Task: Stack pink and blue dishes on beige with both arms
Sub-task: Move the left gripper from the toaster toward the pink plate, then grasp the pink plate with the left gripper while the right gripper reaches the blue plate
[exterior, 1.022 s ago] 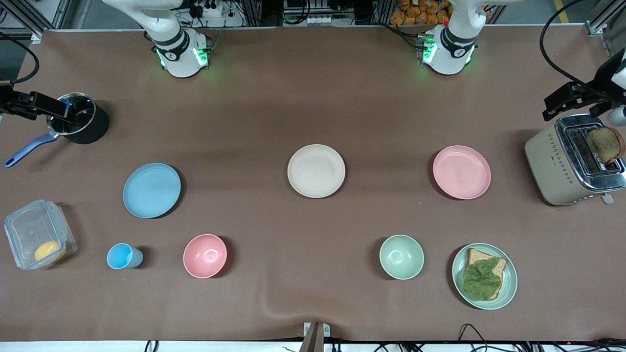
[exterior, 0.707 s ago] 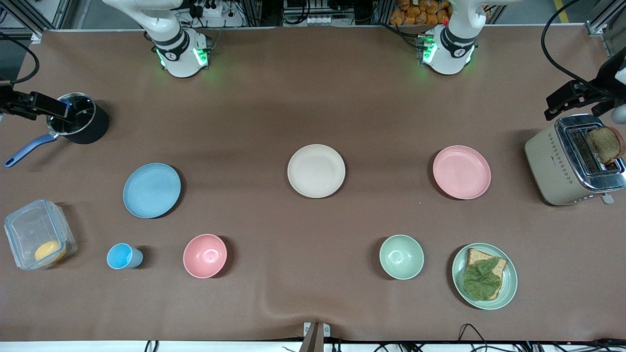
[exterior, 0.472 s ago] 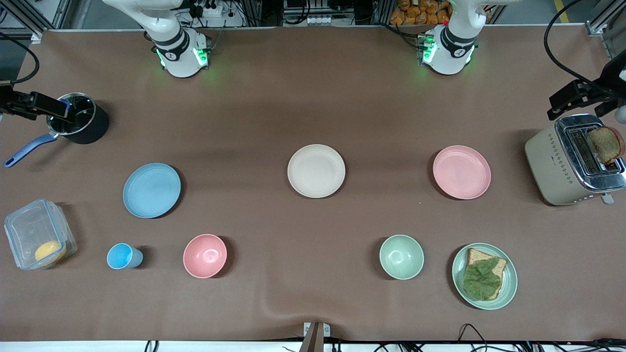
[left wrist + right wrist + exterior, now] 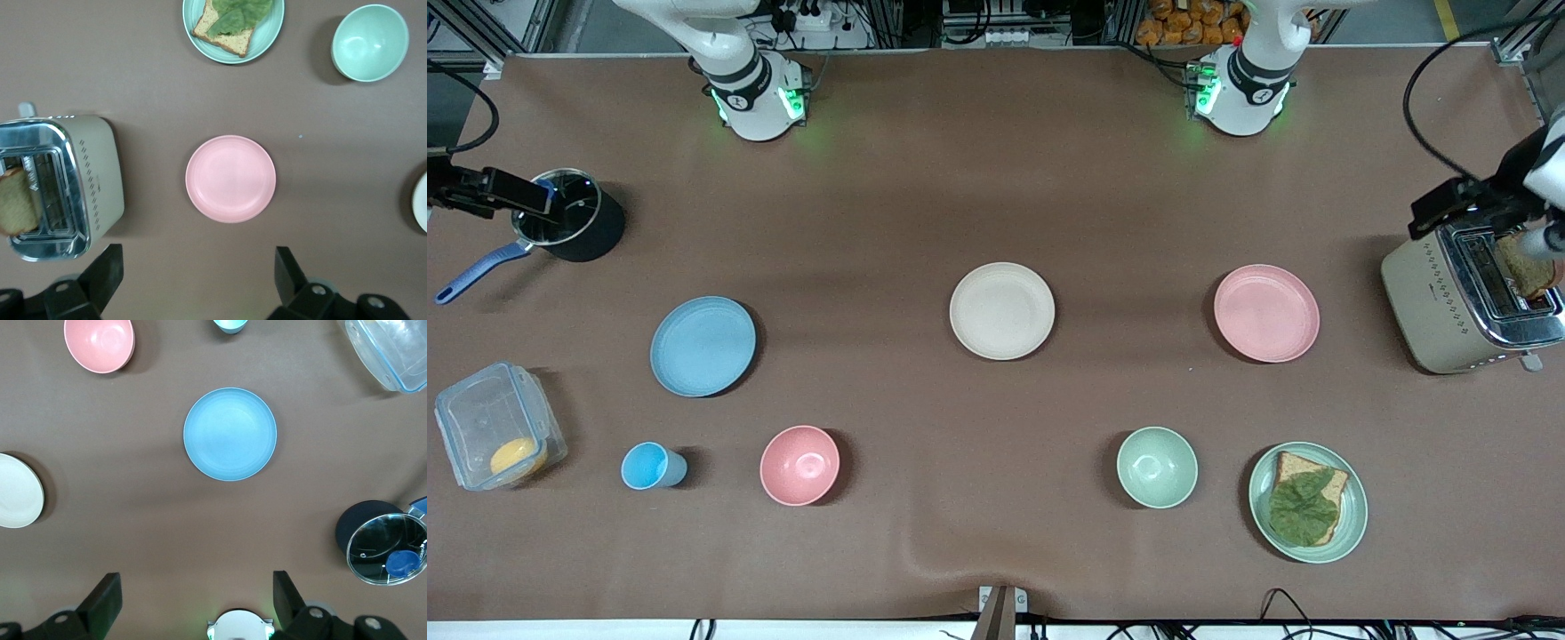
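Though edges blur, plates (image 4: 1001, 310) well apart.

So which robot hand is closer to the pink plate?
The left hand. It is open, up over the toaster, beside the pink plate. The right hand is open over the pot, at the right arm's end of the table.

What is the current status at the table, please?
Left gripper open over table beside toaster; right gripper open above black saucepan. Flat pink plate, blue plate, beige plate unstacked. Nothing blocking.
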Controlling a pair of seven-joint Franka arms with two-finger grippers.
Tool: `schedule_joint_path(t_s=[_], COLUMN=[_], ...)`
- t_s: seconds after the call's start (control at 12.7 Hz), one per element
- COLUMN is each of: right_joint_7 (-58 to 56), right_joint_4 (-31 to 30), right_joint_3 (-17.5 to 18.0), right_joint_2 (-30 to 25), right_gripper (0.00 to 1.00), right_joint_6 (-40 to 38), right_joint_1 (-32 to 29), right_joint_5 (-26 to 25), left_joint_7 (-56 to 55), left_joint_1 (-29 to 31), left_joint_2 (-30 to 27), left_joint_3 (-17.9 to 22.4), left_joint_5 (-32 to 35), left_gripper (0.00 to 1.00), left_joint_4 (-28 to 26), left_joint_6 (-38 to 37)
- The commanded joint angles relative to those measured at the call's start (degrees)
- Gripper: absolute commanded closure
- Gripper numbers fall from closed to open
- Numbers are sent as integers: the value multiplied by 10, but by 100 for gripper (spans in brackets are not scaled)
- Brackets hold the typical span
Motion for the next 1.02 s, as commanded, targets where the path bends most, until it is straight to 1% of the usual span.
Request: schedule_joint_path(t_s=[0.0, 0.16, 0.24, 0.39, 0.47, 0.55, 0.79, 0.94], right_joint_7=[-1, -1, -1, -1, 0, -1, 0, -5], right_joint_4=[0, 0, 0, -1, -1, -1, 0, 3], right_joint_3=[0, -1, -1, -1, -1, -1, 0, 0], right_joint_2=[-2, -2, -2, -2, -2, -2, -1, 15], right_gripper=[0, 0, 0, 0, 0, 0, 0, 0], right_joint_6=[-4, -4, -4, -4, -4, -4, -3, -2], right_joint_1=[-1, -1, -1, -2, -2, -2, -2, -2], right_joint_5=[6, 6, 6, 5, 6, 5, 6, 7], left_joint_7=[15, 14, 14, 13, 15, 15, 16, 16], left_joint_1=[25, 25, 27, 55, 57, 68, 73, 83], left_joint_2=[-7, -5, -2, 20, 30, 42, 104, 139], left_joint_3=[-3, -3, -3, -4, -4, -4, -5, -6], left_joint_5=[10, 43, 44, 45, 45, 45, 43, 44], left_gripper=[0, 0, 0, 0, 0, 0, 0, 0], left_joint_4=[-118, -209, -254, -310, -337, -354, -360, -361], left_joint_6=[122, 236, 291, 368, 407, 438, 482, 508])
